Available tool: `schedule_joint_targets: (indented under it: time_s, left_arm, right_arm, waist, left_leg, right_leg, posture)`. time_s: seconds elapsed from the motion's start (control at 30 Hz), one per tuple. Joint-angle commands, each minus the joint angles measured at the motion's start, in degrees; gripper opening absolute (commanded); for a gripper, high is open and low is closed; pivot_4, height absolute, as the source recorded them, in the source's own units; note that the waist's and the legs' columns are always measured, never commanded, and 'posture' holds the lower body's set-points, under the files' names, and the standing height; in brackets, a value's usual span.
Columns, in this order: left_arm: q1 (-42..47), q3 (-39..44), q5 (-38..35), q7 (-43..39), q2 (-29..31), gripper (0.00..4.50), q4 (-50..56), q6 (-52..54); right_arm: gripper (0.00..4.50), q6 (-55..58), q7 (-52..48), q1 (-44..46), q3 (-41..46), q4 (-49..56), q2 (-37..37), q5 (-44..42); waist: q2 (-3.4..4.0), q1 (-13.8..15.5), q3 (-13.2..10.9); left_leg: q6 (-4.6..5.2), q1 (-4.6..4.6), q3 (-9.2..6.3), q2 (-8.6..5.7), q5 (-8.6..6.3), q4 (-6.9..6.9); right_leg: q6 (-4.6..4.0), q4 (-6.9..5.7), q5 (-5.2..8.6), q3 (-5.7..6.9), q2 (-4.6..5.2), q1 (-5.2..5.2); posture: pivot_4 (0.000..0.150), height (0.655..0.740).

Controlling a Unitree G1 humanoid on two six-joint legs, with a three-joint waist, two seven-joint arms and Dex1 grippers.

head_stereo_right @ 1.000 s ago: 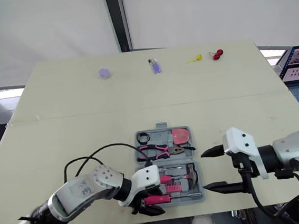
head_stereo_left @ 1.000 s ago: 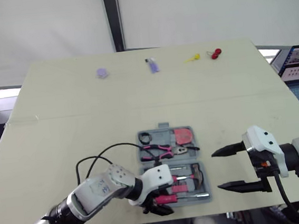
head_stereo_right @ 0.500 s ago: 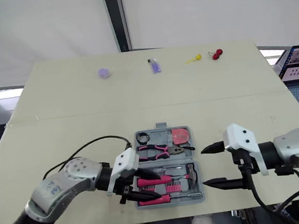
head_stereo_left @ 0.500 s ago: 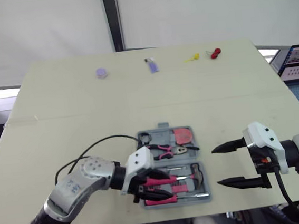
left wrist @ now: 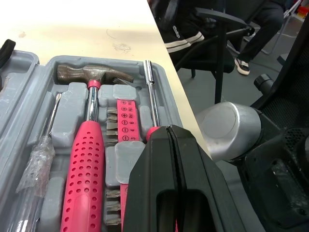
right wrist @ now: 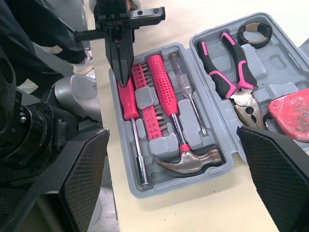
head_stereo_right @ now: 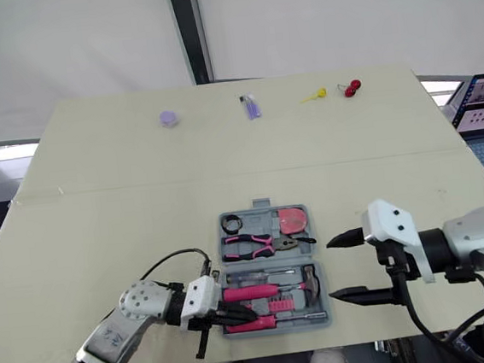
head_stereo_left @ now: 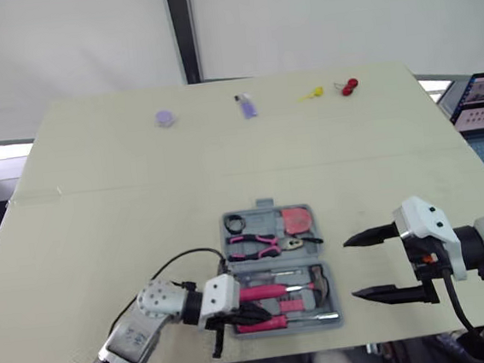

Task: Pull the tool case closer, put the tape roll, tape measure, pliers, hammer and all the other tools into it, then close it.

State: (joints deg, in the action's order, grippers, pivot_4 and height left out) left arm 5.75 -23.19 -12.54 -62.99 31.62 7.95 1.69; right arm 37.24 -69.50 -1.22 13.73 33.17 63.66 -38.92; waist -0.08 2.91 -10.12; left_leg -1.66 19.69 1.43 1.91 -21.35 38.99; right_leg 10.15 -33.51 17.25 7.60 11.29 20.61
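Note:
The grey tool case (head_stereo_left: 324, 264) lies open near the table's front edge. Its far half holds the black tape roll (head_stereo_left: 235, 224), the pink-handled pliers (head_stereo_left: 261, 246) and the red tape measure (head_stereo_left: 295, 220). In the near half lie the hammer (left wrist: 89, 75), a strip of bits (right wrist: 152, 113) and a pink-handled driver (right wrist: 128, 99). My left gripper (head_stereo_left: 253, 318) is shut with nothing between its fingers (left wrist: 159, 159), low over the driver's handle at the case's near left. My right gripper (head_stereo_left: 366, 266) stands open just right of the case.
Small items lie along the table's far edge: a purple disc (head_stereo_left: 164, 118), a purple piece (head_stereo_left: 248, 105), a yellow piece (head_stereo_left: 311, 94) and a red piece (head_stereo_left: 349, 86). A screen (head_stereo_left: 483, 98) stands off the right side. The case sits close to the front edge.
My left gripper has closed. It has turned nearly in place, so the fingers now point right along the case's near half. The right arm has held still.

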Motion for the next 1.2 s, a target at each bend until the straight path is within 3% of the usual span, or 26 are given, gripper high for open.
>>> schedule_joint_targets:
  time_s: [0.03, 0.3, 0.77, 1.2]
  left_arm:
    - [-0.57, -0.96, 2.06, 0.52, -0.73, 0.05, -0.86, -1.88]
    - [0.25, -2.00, 6.41, 2.33, -2.26, 0.05, -3.61, -2.36]
    - [1.35, -3.09, 7.17, 1.60, -3.73, 0.05, -3.94, -2.13]
    - [2.39, -7.23, 14.59, 2.92, -2.34, 0.05, -6.81, -0.98]
  right_arm:
    - [4.50, -0.42, -0.12, 0.82, 0.40, 0.23, 0.27, -0.36]
    - [4.50, -0.41, -0.43, 1.20, 0.27, -0.02, 0.42, -0.24]
    - [4.50, -0.23, -0.56, 1.38, 0.47, 0.13, 0.61, -0.40]
    - [4.50, -0.34, -0.94, 1.59, 0.69, -0.03, 0.98, -0.34]
  waist:
    - [0.00, 0.05, 0.00]
    - [0.01, 0.01, 0.01]
    - [0.01, 0.00, 0.01]
    - [0.05, 0.18, 0.05]
  left_leg:
    - [0.00, 0.00, 0.00, 0.00, 0.00, 0.00]
    - [0.00, -0.01, 0.00, 0.00, 0.00, 0.01]
    - [0.00, -0.01, 0.00, 0.00, 0.00, 0.01]
    - [0.00, -0.05, 0.00, 0.00, 0.00, 0.01]
  right_leg:
    - [0.00, 0.00, 0.00, 0.00, 0.00, 0.00]
    - [0.01, 0.00, 0.00, 0.00, 0.00, -0.01]
    - [0.01, 0.00, -0.01, 0.00, 0.00, -0.01]
    - [0.01, 0.01, -0.01, 0.00, 0.00, -0.08]
  posture:
    - [0.150, 0.7400]
    - [0.150, 0.7400]
    - [0.150, 0.7400]
    - [0.150, 0.7400]
